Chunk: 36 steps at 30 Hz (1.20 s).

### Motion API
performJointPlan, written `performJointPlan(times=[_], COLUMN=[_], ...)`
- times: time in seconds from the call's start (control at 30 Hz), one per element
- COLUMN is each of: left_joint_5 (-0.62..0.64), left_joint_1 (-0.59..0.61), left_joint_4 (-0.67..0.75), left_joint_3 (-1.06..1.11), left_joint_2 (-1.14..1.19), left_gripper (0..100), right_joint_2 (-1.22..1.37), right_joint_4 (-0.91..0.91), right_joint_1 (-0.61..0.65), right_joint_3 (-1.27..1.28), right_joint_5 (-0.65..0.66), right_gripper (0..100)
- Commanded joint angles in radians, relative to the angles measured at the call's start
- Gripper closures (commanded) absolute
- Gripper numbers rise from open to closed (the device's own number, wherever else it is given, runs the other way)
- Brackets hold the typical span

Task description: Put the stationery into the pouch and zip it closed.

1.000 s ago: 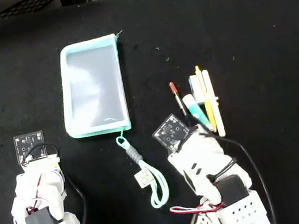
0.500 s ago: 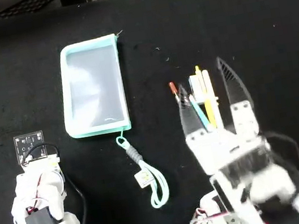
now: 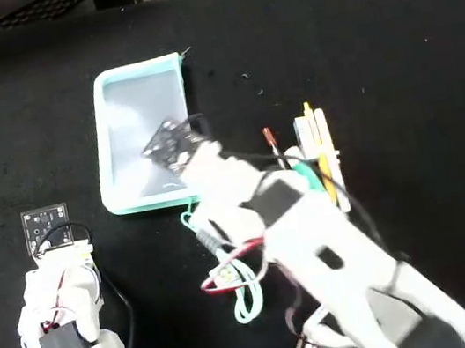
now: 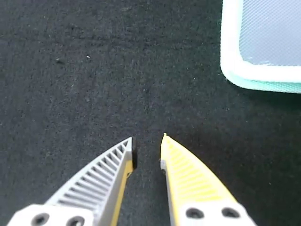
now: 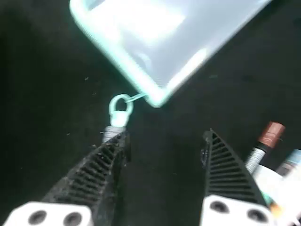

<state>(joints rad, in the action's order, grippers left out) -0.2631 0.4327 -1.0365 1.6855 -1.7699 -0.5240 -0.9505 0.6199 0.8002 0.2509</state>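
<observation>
High view first: the black desk (image 3: 389,41), and the right arm (image 3: 317,249) stretched across it toward the pale green pouch (image 3: 130,120). The pouch lies flat, apart from the stationery (image 3: 320,137) bundled to its right. The pouch's strap (image 3: 248,292) trails beside the arm. Right tool (image 5: 167,136) gapes wide beside the pouch's corner, holding nothing. Left tool (image 4: 147,138), narrowly parted and empty, hovers over the desk near the pouch.

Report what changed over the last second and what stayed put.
The right arm swung from beside the stationery across toward the pouch. The right gripper, open and empty, now hangs by the pouch's near corner, at the strap. Nothing was grasped. The left gripper, pouch, strap and stationery stayed put.
</observation>
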Motion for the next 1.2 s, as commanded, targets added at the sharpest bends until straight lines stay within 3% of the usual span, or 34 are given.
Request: performJointPlan(times=[0.0, 0.3, 0.57, 0.63, 0.73, 0.8, 1.0, 1.17], left_joint_5=[-0.003, -0.003, -0.003, -0.003, -0.003, -0.003, -0.003, -0.003], left_joint_1=[0.005, 0.005, 0.005, 0.005, 0.005, 0.005, 0.005, 0.005], left_joint_4=[-0.003, -0.003, -0.005, -0.005, -0.005, -0.005, -0.005, -0.005], left_joint_3=[0.016, 0.016, 0.016, 0.016, 0.016, 0.016, 0.016, 0.016], left_joint_2=[0.000, 0.000, 0.000, 0.000, 0.000, 0.000, 0.000, 0.000], left_gripper=[88, 88, 88, 88, 88, 88, 88, 88], right_joint_2=[0.156, 0.423, 0.515, 0.552, 0.605, 0.627, 0.515, 0.234], right_joint_4=[0.104, 0.256, 0.199, 0.167, 0.106, 0.060, -0.048, -0.064], right_joint_1=[0.040, 0.104, 0.101, 0.100, 0.100, 0.098, 0.081, 0.068], right_joint_3=[-0.004, -0.010, -0.134, -0.168, -0.228, -0.260, -0.259, -0.085], right_joint_5=[-0.006, -0.058, -0.058, -0.055, -0.051, -0.049, -0.014, 0.063], right_gripper=[74.1, 74.1, 74.8, 81.0, 99.2, 96.5, 98.6, 98.6])
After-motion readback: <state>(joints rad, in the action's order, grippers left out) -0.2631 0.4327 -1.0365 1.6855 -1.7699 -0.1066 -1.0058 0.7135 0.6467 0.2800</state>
